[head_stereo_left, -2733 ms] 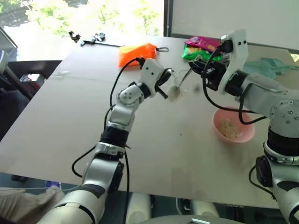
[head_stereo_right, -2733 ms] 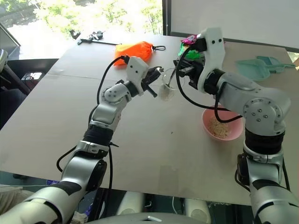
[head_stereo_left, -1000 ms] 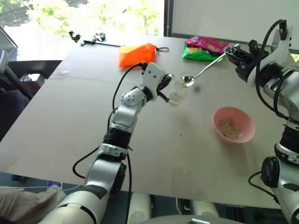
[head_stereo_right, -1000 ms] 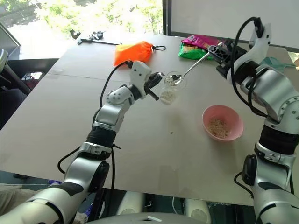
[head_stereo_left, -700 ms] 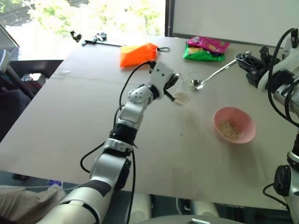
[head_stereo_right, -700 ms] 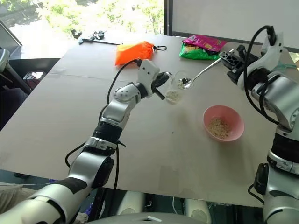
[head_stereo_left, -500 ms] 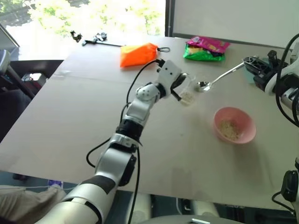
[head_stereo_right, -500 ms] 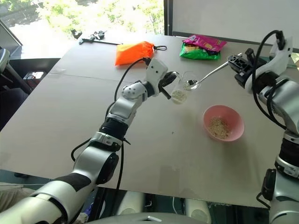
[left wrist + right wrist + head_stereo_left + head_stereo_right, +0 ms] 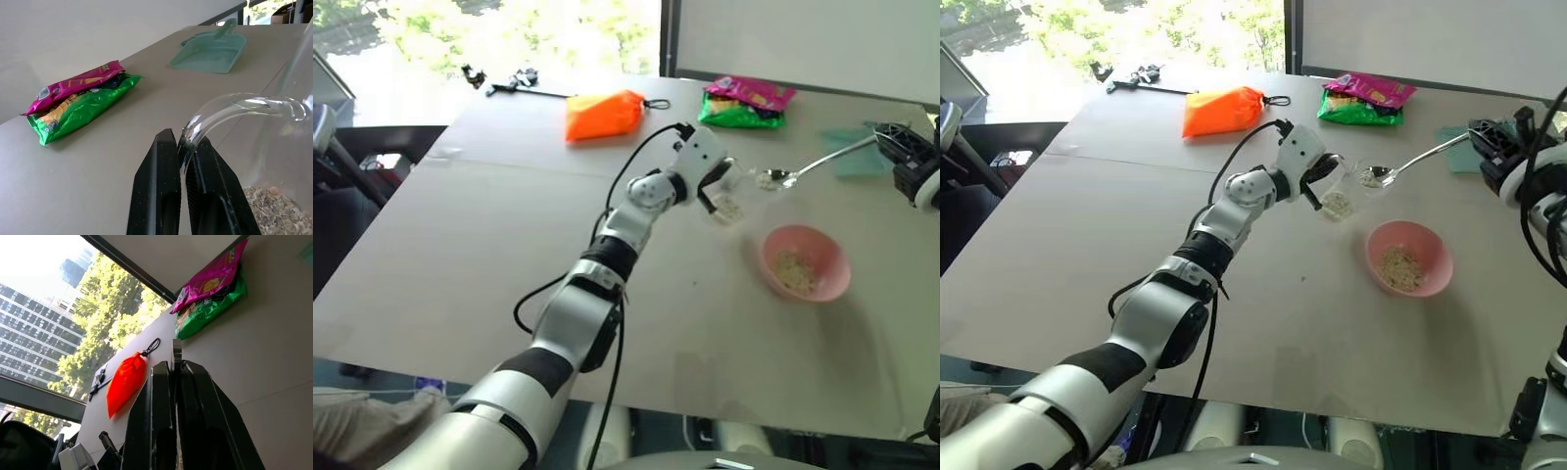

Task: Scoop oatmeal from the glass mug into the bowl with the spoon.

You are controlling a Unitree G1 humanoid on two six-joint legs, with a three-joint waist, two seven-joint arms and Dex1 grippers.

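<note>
Midway through a transfer, by the look of it. Left claw (image 9: 180,161) clamped on the handle of the glass mug (image 9: 1338,194), holding it off the desk (image 9: 1116,245), tilted; oatmeal (image 9: 274,210) lies in the mug's bottom, just past the fingertips. Right claw (image 9: 174,369) shut tight on the spoon (image 9: 1400,164) handle; the spoon reaches away from it toward the left claw, its small bowl loaded with flakes and hanging just beside the mug's rim. Pink bowl (image 9: 1410,257) sits on the desk below and between the two claws, nearer the mug, already holding some oats.

Step in hand, as I judge: carrying a filled spoon from mug to desk.

Next move calls for keeping the spoon level, bringing it down beside the pink bowl, then opening the right claw to leave it on the desk. Risk: flakes spilling onto the desk.
</note>
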